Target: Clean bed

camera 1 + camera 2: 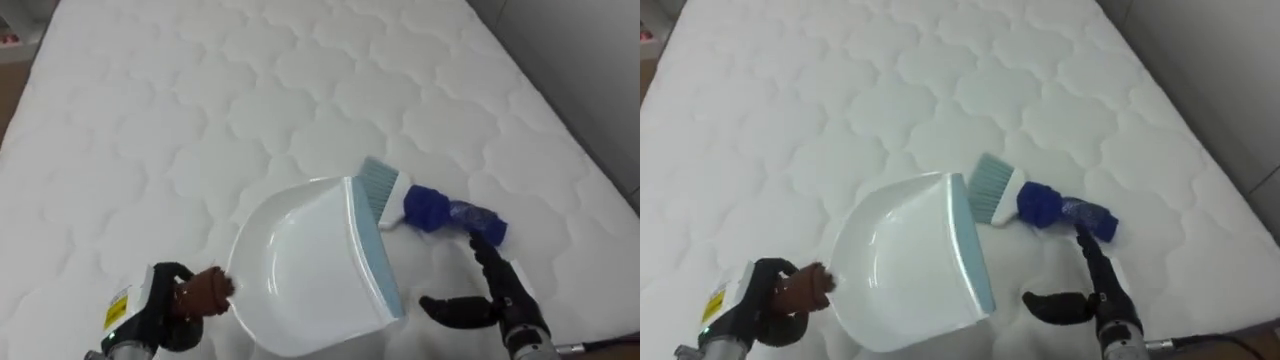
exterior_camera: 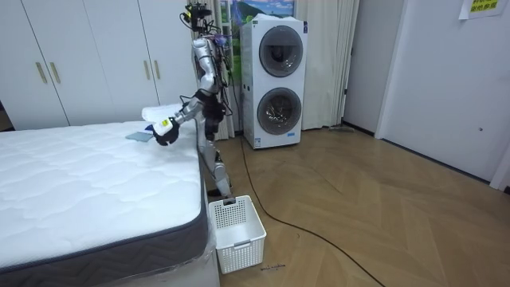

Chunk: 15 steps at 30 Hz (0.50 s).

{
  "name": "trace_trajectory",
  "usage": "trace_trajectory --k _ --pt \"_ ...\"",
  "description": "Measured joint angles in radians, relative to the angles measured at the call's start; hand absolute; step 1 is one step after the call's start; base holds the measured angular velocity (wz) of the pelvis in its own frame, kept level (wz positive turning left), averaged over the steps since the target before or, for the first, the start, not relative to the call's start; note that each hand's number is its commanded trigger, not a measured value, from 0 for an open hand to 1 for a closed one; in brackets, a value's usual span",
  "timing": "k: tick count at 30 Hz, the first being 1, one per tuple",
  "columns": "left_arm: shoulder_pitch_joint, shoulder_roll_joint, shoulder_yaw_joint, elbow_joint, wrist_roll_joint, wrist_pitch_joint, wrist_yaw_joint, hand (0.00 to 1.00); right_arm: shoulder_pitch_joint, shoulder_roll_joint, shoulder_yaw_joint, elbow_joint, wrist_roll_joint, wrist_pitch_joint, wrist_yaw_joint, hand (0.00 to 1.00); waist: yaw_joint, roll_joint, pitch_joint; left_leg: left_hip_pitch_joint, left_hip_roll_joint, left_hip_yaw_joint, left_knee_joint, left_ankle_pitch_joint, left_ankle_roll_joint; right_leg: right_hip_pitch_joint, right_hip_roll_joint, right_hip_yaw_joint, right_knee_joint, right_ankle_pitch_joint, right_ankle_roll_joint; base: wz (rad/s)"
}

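Observation:
A white dustpan [image 1: 300,265] with a pale blue lip is held tilted above the white quilted mattress [image 1: 200,100]. My left hand [image 1: 160,305] is shut on its brown handle [image 1: 207,289] at the lower left. A hand brush [image 1: 430,208] with a blue handle and light blue bristles lies on the mattress, its bristles lower than the pan's lip. My right hand [image 1: 492,295] sits just below the brush's handle end, open, one finger reaching up to the blue handle and the thumb stretched left. In the room view I stand at the bed's side, leaning over it, left hand [image 2: 165,129] over the mattress.
The mattress's right edge [image 1: 600,180] runs well away from my right hand, with wardrobes beyond. On the floor by the bed's corner stands a white laundry basket [image 2: 236,231]. Stacked washing machines [image 2: 276,80] are behind me, wardrobes [image 2: 80,64] beyond the bed.

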Motion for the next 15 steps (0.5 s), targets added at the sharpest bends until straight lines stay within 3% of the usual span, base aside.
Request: trace_trajectory --k 4,5,8,10,12,15 --pt "0.001 -0.021 0.037 0.211 -0.119 0.035 -0.047 0.0 -0.002 0.003 -0.037 0.192 -0.027 0.037 -0.001 0.0 0.0 -0.004 -0.0013 0.065 -0.004 -0.003 -0.073 0.009 -0.006 0.057 0.013 -0.001 -0.043 0.003 0.006 0.02" --pt "0.015 -0.024 0.055 0.229 -0.141 0.051 -0.059 0.0 0.002 0.007 -0.047 0.212 -0.027 0.057 0.0 0.0 0.003 -0.007 0.0008 0.071 -0.004 -0.007 -0.08 0.01 -0.006 0.067 0.015 -0.003 -0.056 0.006 0.01 0.06" --pt "0.039 -0.024 0.073 0.259 -0.209 0.064 -0.094 0.0 0.011 0.023 -0.069 0.24 -0.024 0.057 -0.001 0.0 -0.003 -0.021 0.0057 0.083 -0.006 -0.02 -0.094 0.013 -0.006 0.089 0.016 -0.016 -0.079 0.01 0.014 0.13" --pt "0.04 -0.031 0.094 0.305 -0.23 0.064 -0.114 0.0 0.015 0.037 -0.084 0.274 -0.031 0.056 -0.001 0.0 0.0 -0.028 0.0028 0.086 -0.006 -0.026 -0.094 0.013 -0.006 0.099 0.017 -0.021 -0.089 0.013 0.015 0.11" --pt "0.04 -0.042 0.125 0.336 -0.241 0.068 -0.137 0.0 0.015 0.05 -0.099 0.293 -0.034 0.057 -0.001 0.0 0.003 -0.03 0.0052 0.097 -0.006 -0.028 -0.094 0.013 -0.006 0.114 0.017 -0.022 -0.101 0.013 0.016 0.08" --pt "0.072 -0.067 0.176 0.352 -0.23 0.096 -0.171 0.0 0.017 0.066 -0.122 0.316 -0.033 0.06 0.001 0.0 0.003 -0.035 0.0028 0.1 -0.008 -0.046 -0.092 0.013 -0.006 0.126 0.017 -0.028 -0.105 0.014 0.017 0.14"
